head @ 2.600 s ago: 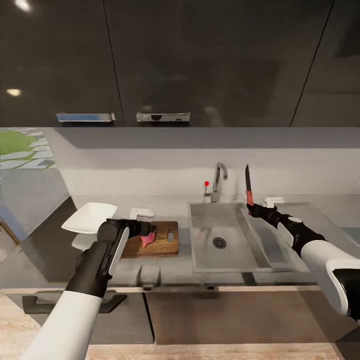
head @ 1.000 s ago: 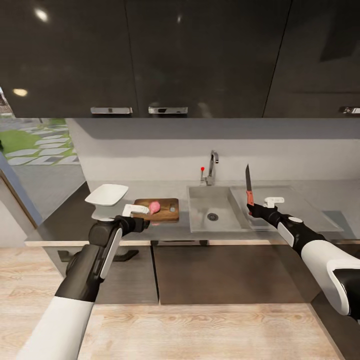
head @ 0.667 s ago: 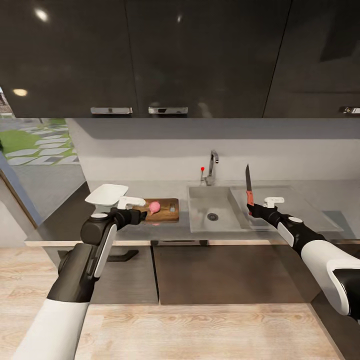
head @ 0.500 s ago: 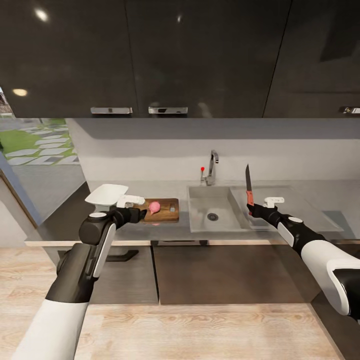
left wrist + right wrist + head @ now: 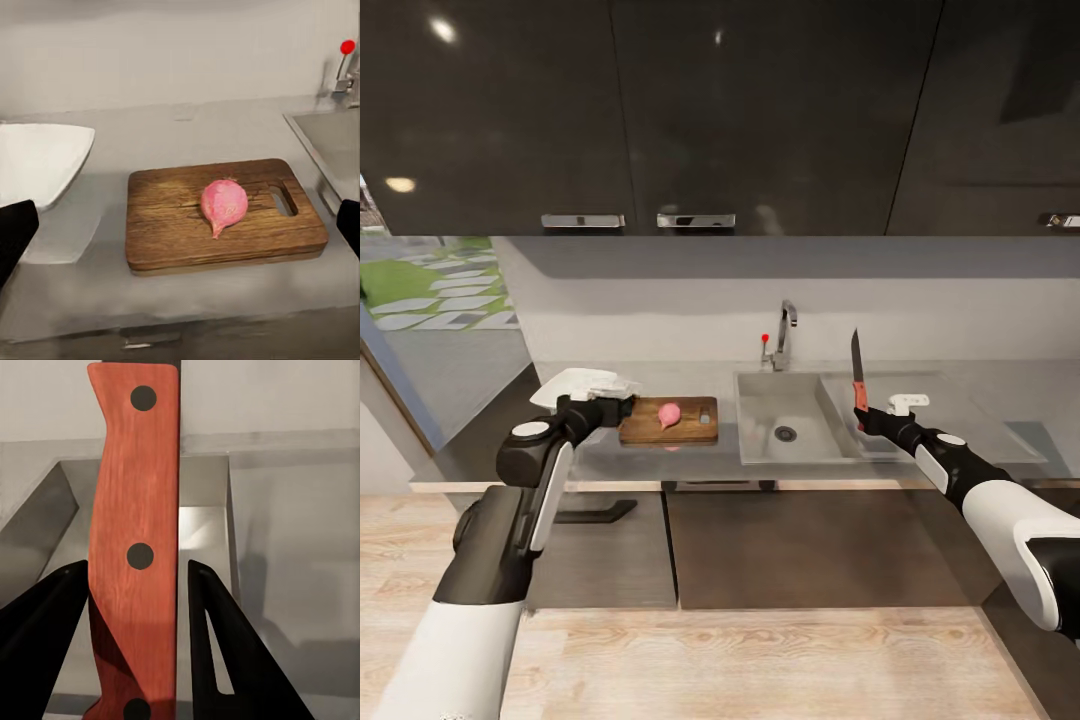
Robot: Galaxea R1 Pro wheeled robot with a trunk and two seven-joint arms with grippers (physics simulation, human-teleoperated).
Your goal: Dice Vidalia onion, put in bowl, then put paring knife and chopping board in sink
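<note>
The long grey countertop (image 5: 960, 400) runs under the dark upper cabinets (image 5: 760, 110), with the sink (image 5: 790, 415) set into it and its basin bare down to the drain. Just left of the sink lies the chopping board (image 5: 670, 421), and the Vidalia onion (image 5: 669, 414) sits on its middle, whole, pointed tip toward the robot. What has changed in the last second is the left arm: the left gripper (image 5: 612, 408), which was hovering at the board's near left corner, has swung away toward the bowl (image 5: 565, 385) and now hangs beside it, fingers spread wide and holding nothing, as the left wrist view confirms with a dark fingertip at each edge. I take that to mean the onion has been delivered and let go, so the fetching step looks finished and the dicing comes next. The right gripper (image 5: 865, 415) has not shifted; it stands over the sink's right side, pinching the paring knife (image 5: 856, 378) by its red-orange handle, blade pointing straight up. From the head view the bowl is partly covered by the left wrist, so whether they touch I cannot tell. In the right wrist view the blade runs out of frame.
</note>
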